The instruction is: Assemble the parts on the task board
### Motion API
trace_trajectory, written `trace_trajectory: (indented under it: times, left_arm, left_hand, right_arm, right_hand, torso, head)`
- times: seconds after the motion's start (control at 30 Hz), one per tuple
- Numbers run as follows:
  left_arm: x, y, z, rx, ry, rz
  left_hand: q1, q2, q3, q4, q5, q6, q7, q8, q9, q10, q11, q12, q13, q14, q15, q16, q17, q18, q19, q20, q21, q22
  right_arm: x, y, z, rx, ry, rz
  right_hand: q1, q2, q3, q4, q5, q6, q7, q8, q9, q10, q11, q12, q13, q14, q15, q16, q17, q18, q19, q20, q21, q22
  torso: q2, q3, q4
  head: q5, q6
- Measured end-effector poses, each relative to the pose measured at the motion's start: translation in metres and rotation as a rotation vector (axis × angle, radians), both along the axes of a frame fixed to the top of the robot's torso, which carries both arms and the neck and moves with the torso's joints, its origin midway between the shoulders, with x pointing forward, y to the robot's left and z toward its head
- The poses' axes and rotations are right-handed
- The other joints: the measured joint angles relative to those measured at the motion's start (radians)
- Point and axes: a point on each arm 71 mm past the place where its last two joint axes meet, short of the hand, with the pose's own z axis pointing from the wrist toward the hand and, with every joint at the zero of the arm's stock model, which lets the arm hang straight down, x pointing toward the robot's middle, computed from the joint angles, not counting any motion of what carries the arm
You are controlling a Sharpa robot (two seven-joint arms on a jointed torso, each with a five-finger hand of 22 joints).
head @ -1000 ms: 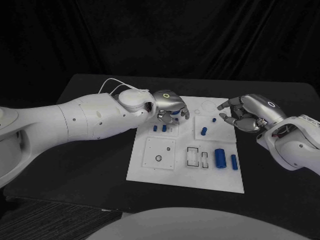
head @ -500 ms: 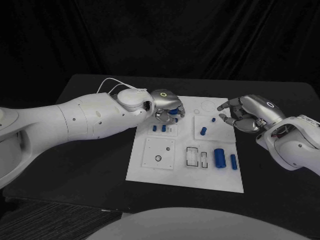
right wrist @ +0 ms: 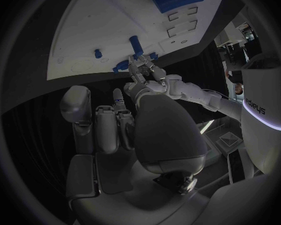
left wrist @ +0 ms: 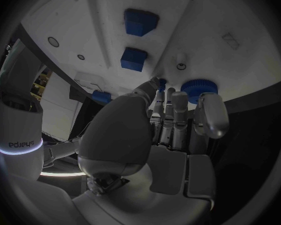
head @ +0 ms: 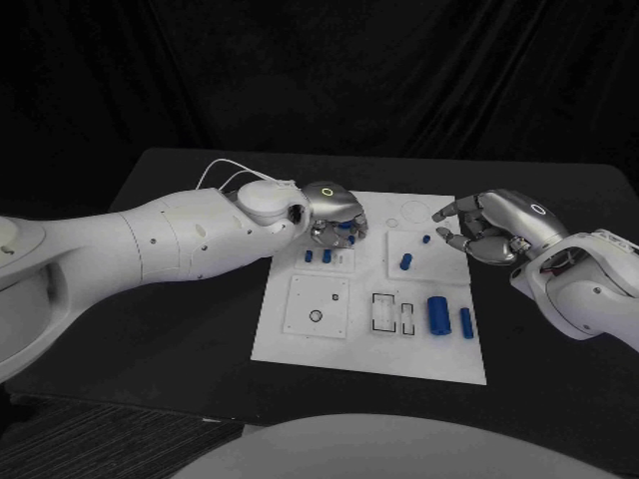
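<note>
Board: white task board (head: 362, 344) lies flat in the middle of the black table (head: 176, 329).
Left hand: the left hand (head: 334, 212) hangs over the far left corner of the board, fingers pointing down. In the left wrist view its fingertips (left wrist: 178, 97) sit at a round blue ridged part (left wrist: 198, 89). Thumb and forefinger are curled together around a small blue peg beside that part; whether they actually grasp it cannot be told.
Part at left hand: in the head view a blue piece (head: 349, 227) shows between the fingers, just above the board surface.
Right hand: the right hand (head: 495, 228) hovers over the right edge of the board, palm turned toward the board's middle. Fingers are loosely curled and spread apart, with nothing in them.
Small pegs: 2 short blue pegs (head: 317, 256) stand side by side just in front of the left hand; in the left wrist view they appear as 2 blue blocks (left wrist: 135, 40).
Centre peg: 1 blue peg (head: 407, 262) stands in the square panel near the right hand, with a smaller blue piece (head: 426, 239) behind it.
Cylinders: a thick blue cylinder (head: 440, 314) and a thinner one (head: 466, 322) lie side by side on the near right part of the board.
Slots: 2 rectangular outlines (head: 393, 313) sit just left of the thick cylinder.
Ring: a small dark ring (head: 317, 316) marks the near left panel.
</note>
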Motion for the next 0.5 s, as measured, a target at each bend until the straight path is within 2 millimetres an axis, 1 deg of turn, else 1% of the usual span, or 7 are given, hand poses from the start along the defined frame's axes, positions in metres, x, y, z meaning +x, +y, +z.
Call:
trace_trajectory:
  times: [0.13, 0.2, 0.23, 0.27, 0.3, 0.43, 0.5]
  left_arm:
    - [-0.0006, -0.0013, -0.0015, 0.0, 0.003, -0.003]
    - [-0.0007, -0.0017, -0.0022, -0.001, 0.003, -0.004]
    - [-0.0007, -0.0018, -0.0025, -0.001, 0.003, -0.005]
    - [-0.0007, -0.0019, -0.0027, -0.002, 0.002, -0.005]
    - [-0.0007, -0.002, -0.0027, -0.003, 0.001, -0.006]
    - [-0.0005, -0.0023, -0.0024, -0.014, -0.01, -0.006]
    - [-0.0006, -0.0024, -0.0018, -0.024, -0.021, -0.007]
  left_hand:
    - [0.0, 0.0, 0.015, -0.009, 0.0, 0.025, -0.003, 0.011, 0.005, 0.045, -0.008, 0.004, 0.003, 0.022, -0.007, 0.016, 0.012, 0.0, 0.016, -0.002, 0.026, 0.0]
    - [0.0, 0.0, 0.021, -0.015, 0.0, 0.036, 0.0, 0.011, 0.006, 0.072, -0.011, 0.007, 0.003, 0.034, -0.008, 0.023, 0.02, 0.0, 0.027, -0.002, 0.044, 0.0]
    - [0.0, 0.0, 0.024, -0.018, 0.0, 0.04, -0.003, 0.014, 0.007, 0.083, -0.011, 0.007, 0.003, 0.038, -0.006, 0.024, 0.023, -0.001, 0.03, -0.004, 0.051, 0.0]
    - [0.0, 0.0, 0.027, -0.021, 0.0, 0.05, -0.001, 0.018, 0.009, 0.099, -0.013, 0.007, 0.003, 0.045, -0.009, 0.031, 0.027, -0.011, 0.038, -0.005, 0.062, 0.0]
    - [0.002, 0.002, 0.033, -0.022, 0.0, 0.062, 0.004, 0.022, 0.011, 0.115, -0.015, 0.007, 0.002, 0.054, -0.011, 0.035, 0.031, -0.016, 0.045, -0.005, 0.072, 0.0]
    - [0.02, 0.005, 0.052, -0.041, 0.001, 0.103, 0.02, 0.035, 0.018, 0.167, -0.018, 0.002, -0.001, 0.082, -0.018, 0.038, 0.038, -0.016, 0.067, -0.01, 0.112, 0.0]
    - [0.032, 0.001, 0.063, -0.053, 0.013, 0.121, 0.031, 0.037, 0.022, 0.186, -0.007, -0.003, -0.004, 0.094, -0.021, 0.038, 0.037, -0.016, 0.079, -0.014, 0.132, 0.0]
  right_arm:
    - [0.0001, -0.0001, -0.0001, 0.0, 0.0, 0.0]
    - [0.0001, 0.0001, -0.0002, 0.0, 0.0, 0.0]
    - [0.0001, 0.0001, -0.0002, 0.0, 0.0, 0.0]
    - [0.0001, 0.0001, -0.0002, 0.0, 0.0, 0.0]
    - [0.0001, 0.0002, -0.0002, 0.0, 0.001, 0.0]
    - [0.0, 0.0002, -0.0004, 0.0, 0.001, 0.0]
    - [0.0, 0.0002, -0.0005, 0.0, 0.001, 0.0]
  right_hand:
    - [0.0, 0.0, 0.0, 0.0, 0.0, 0.0, 0.0, 0.0, 0.0, 0.0, 0.0, 0.0, 0.0, 0.0, 0.0, 0.0, 0.0, 0.0, 0.0, 0.0, 0.0, 0.0]
    - [0.0, 0.0, 0.0, 0.0, 0.0, 0.0, 0.0, 0.0, 0.0, 0.0, 0.0, 0.0, 0.0, 0.0, 0.0, 0.0, 0.0, 0.0, 0.0, 0.0, 0.0, 0.0]
    - [0.0, 0.0, 0.0, 0.0, 0.0, 0.0, 0.0, 0.0, 0.0, 0.0, 0.0, 0.0, 0.0, 0.0, 0.0, 0.0, 0.0, 0.0, 0.0, 0.0, 0.0, 0.0]
    - [0.0, 0.0, 0.0, 0.0, 0.0, 0.0, 0.0, 0.0, 0.0, 0.0, 0.0, 0.0, 0.0, 0.0, 0.0, 0.0, 0.0, 0.0, 0.0, 0.0, 0.0, 0.0]
    - [0.0, 0.0, 0.0, 0.0, 0.0, 0.0, 0.0, 0.0, 0.0, 0.0, 0.0, 0.0, 0.0, 0.0, 0.0, 0.0, 0.0, 0.0, 0.0, 0.0, 0.0, 0.0]
    - [0.0, 0.0, 0.0, 0.0, 0.001, 0.0, 0.0, 0.0, 0.0, 0.0, 0.0, 0.0, 0.0, 0.0, 0.0, 0.0, 0.0, 0.0, 0.0, 0.0, 0.0, 0.0]
    - [0.0, 0.0, 0.0, 0.0, 0.005, 0.0, 0.0, 0.0, 0.0, 0.0, 0.0, 0.0, 0.0, 0.0, 0.0, 0.0, 0.0, 0.0, 0.0, 0.0, 0.0, 0.0]
  torso:
    - [0.0, 0.0001, 0.0001]
    - [0.0, 0.0, 0.0001]
    - [0.0, 0.0, 0.0002]
    - [0.0, 0.0, 0.0001]
    - [0.0, 0.0, 0.0002]
    - [0.0, 0.0001, 0.0001]
    - [0.0, 0.0001, 0.0001]
  head:
    - [-0.001, 0.0]
    - [-0.002, 0.0]
    - [-0.002, 0.0]
    - [-0.002, 0.0]
    - [-0.001, 0.0]
    - [0.0, 0.0]
    - [0.001, 0.0]
